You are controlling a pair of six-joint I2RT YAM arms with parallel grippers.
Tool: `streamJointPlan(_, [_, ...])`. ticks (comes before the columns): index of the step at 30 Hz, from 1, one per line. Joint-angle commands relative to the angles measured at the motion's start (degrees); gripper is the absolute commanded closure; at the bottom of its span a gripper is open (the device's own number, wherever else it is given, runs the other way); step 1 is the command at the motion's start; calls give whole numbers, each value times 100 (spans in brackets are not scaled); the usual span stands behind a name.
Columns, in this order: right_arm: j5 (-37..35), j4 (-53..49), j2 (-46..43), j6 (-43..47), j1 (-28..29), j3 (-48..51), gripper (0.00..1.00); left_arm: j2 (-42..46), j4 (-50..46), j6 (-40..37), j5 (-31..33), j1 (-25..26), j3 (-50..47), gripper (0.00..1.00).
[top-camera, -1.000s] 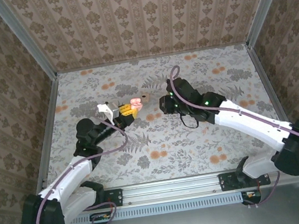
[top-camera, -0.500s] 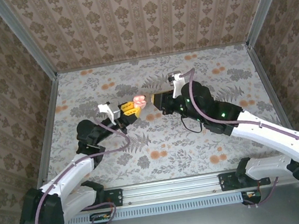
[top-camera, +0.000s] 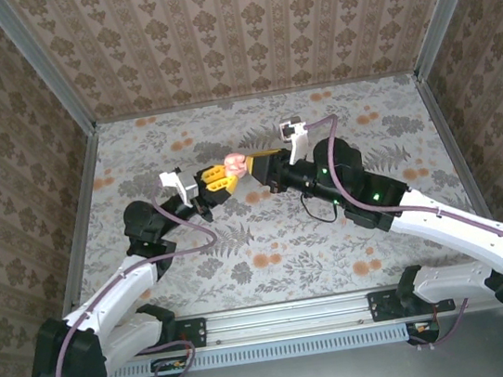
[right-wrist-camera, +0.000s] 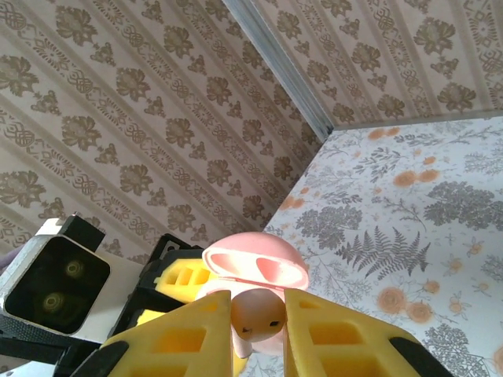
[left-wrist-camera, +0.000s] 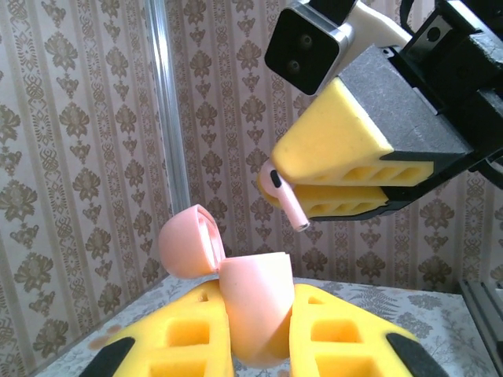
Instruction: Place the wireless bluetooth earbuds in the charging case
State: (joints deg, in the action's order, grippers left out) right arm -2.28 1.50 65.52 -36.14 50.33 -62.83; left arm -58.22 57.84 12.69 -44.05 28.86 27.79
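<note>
Two grippers faced each other in mid-air over the table (top-camera: 335,252), and sensibly so: one steadied the target, the other carried the part. The left gripper (left-wrist-camera: 255,338) was clamped on the pink charging case (left-wrist-camera: 253,310), upright between its yellow pads (left-wrist-camera: 189,330), lid (left-wrist-camera: 187,239) flipped back so the mouth faced up to receive. The right gripper (left-wrist-camera: 271,174) hung just above and beyond that claw, pinched narrow on one pink earbud (left-wrist-camera: 284,206), stem angled down toward the opening but clear of it. Lining up over the socket looked like the job in hand; whether another earbud already sat inside, I couldn't tell.
</note>
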Motion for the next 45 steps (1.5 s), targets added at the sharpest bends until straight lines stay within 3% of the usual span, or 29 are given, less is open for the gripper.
streamJointPlan(1, [149,369,-48,60,47,86,81,95,341,223,-222,49,187,100])
streamJointPlan(36, [308,868,59,-383,47,562,81,65,570,471,-105,145,288,100])
streamJointPlan(45, [448,1548,51,-507,54,1056,81,47,733,543,58,146,306,100])
